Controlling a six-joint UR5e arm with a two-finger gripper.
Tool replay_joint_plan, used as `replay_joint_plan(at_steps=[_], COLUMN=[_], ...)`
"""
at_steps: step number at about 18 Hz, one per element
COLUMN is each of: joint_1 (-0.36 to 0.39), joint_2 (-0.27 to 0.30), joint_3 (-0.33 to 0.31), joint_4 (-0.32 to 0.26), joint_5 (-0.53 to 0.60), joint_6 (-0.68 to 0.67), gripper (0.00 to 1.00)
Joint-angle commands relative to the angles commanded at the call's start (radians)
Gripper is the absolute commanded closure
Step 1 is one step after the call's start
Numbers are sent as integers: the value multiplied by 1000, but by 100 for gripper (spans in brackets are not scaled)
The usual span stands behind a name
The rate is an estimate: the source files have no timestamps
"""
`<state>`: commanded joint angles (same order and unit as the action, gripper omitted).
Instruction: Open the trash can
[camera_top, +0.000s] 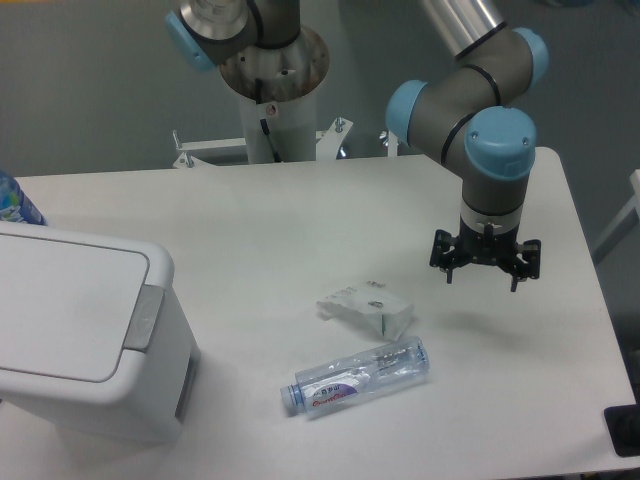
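The single fixed view looks down on a white table (300, 220). The trash can (85, 335) stands at the near left corner of it, a big white box with rounded corners. Its flat lid (65, 305) is down and lies level on the rim. A grey latch tab (143, 318) sits on the right edge of the rim, on the side turned toward the middle of the table.

The gripper (485, 275) hangs above the right part of the table, pointing straight down from the arm's grey and blue wrist (495, 150). It holds nothing and touches nothing. Its dark fingers are small and stand wide apart. The trash can is well apart from it, far to its left and nearer the camera.

Between the two lie a crumpled white wrapper (365, 308) and, just in front of that, a clear water bottle (355, 378) on its side with its blue cap toward the trash can. The arm's white base post (272, 95) stands at the far edge of the table. A bit of something blue (15, 203) shows behind the trash can at the left border.
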<state>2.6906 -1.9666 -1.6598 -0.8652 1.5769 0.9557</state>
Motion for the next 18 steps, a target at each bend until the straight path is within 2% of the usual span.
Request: replay_joint_plan(at_steps=[10, 13, 18], joint_1=[-14, -14, -26], joint_2=[-3, 20, 15], joint_3=[9, 18, 103], joint_4=[11, 14, 17], joint_5=[-55, -130, -238], joint_6=[-9, -102, -357], gripper=[0, 0, 0])
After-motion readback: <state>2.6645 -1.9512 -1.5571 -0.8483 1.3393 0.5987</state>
